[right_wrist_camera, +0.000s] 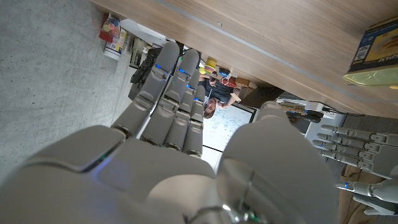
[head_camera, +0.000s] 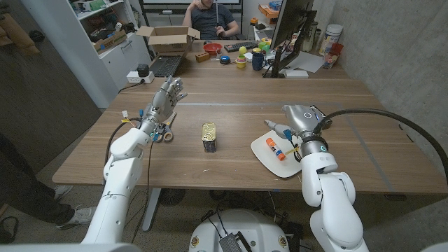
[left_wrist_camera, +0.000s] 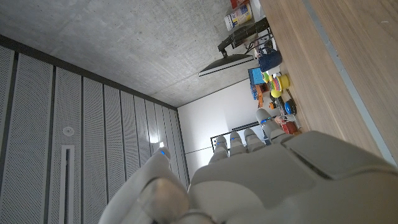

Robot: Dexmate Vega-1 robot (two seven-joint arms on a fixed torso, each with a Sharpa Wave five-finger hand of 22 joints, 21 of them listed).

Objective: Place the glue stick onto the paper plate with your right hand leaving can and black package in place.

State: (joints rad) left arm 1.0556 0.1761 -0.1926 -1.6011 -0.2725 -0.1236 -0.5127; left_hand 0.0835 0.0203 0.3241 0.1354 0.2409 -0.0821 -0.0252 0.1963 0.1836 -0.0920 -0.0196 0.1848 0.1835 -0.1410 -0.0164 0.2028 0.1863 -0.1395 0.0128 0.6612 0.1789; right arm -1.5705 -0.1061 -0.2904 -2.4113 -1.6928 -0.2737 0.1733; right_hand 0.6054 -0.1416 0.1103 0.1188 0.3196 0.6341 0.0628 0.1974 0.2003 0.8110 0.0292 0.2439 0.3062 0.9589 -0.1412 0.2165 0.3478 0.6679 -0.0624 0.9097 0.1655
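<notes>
The right hand [head_camera: 302, 120] holds nothing: its fingers [right_wrist_camera: 171, 93] are extended, close together and nearly straight, with the thumb set apart. In the head view it hovers above the far edge of the white paper plate [head_camera: 262, 155]. The left hand [head_camera: 162, 101] also holds nothing; its fingers are extended and slightly spread, raised above the table's left part.

The glue stick [head_camera: 274, 148], a white tube with an orange cap and an orange band at its ends, lies on the paper plate, just beside the right wrist. Its label cannot be read.

The small upright can [head_camera: 209, 136], with a yellow printed lid and dark sides, stands near the middle of the wooden table [head_camera: 231, 98], between the two arms and well apart from the plate. Its print is too small to read.

A dark package with a yellow base [right_wrist_camera: 375, 53] appears in the right wrist view; its blue and yellow lettering is not legible.

A seated person [head_camera: 213, 17] is behind the table's far end, near an open cardboard box [head_camera: 166, 38].
</notes>
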